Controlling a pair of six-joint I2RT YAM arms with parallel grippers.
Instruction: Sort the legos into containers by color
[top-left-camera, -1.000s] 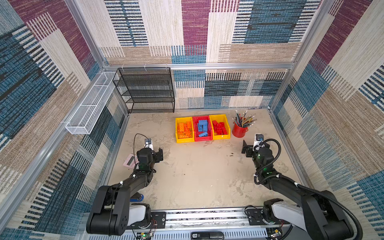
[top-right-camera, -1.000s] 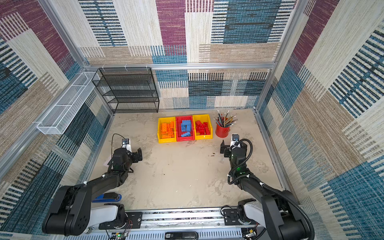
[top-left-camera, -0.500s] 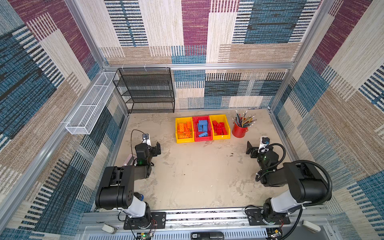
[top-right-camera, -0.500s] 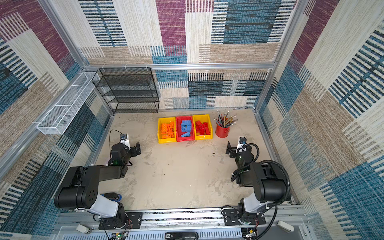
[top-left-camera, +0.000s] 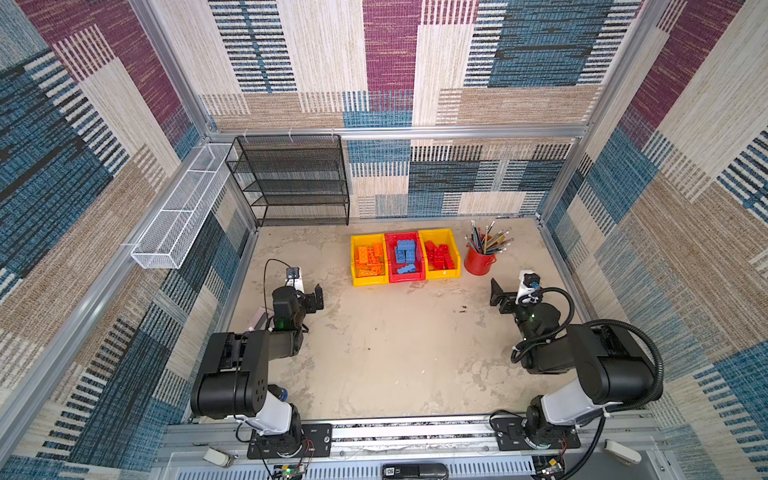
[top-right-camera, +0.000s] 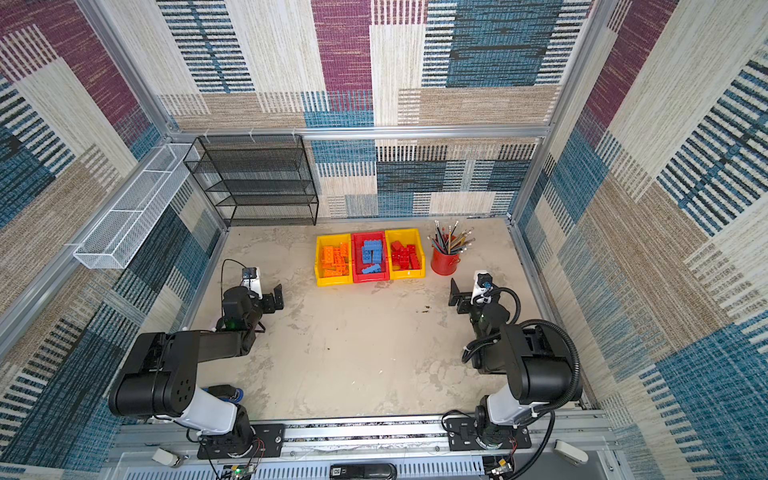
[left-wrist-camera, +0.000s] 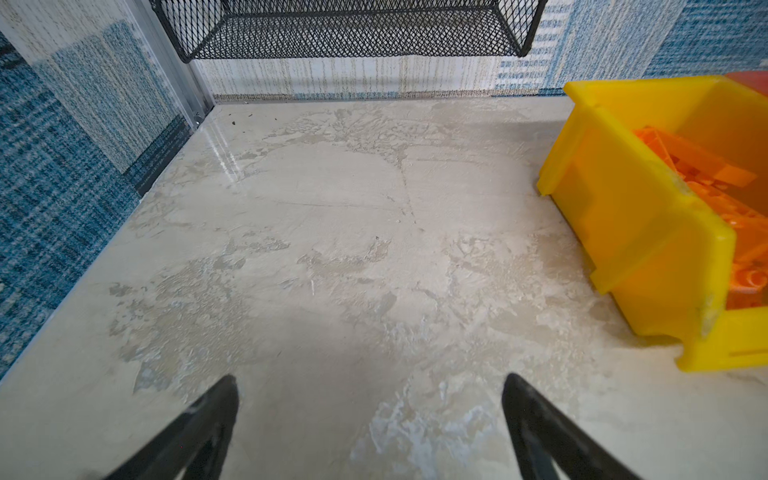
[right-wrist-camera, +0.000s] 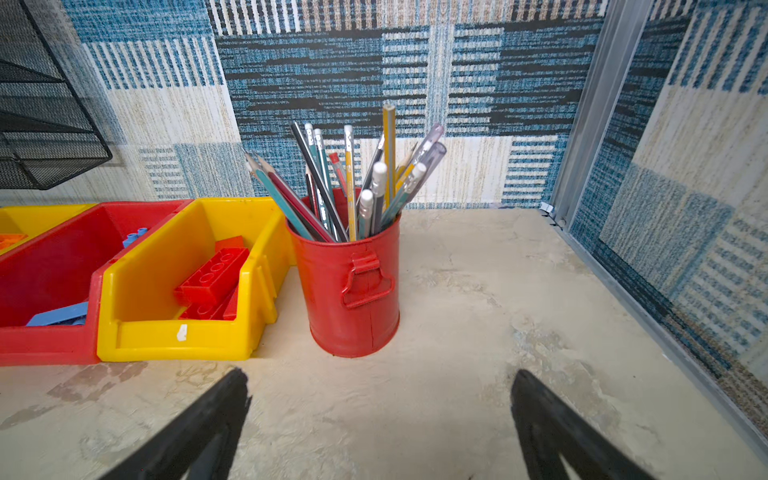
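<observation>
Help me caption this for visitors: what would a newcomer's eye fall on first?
First, the row of bright bins at the back of the table, each holding one colour: orange legos, blue legos, red legos. Just right of them stands a red cup bristling with pencils. Nearer the front, the left gripper and right gripper hang open and empty.
</observation>
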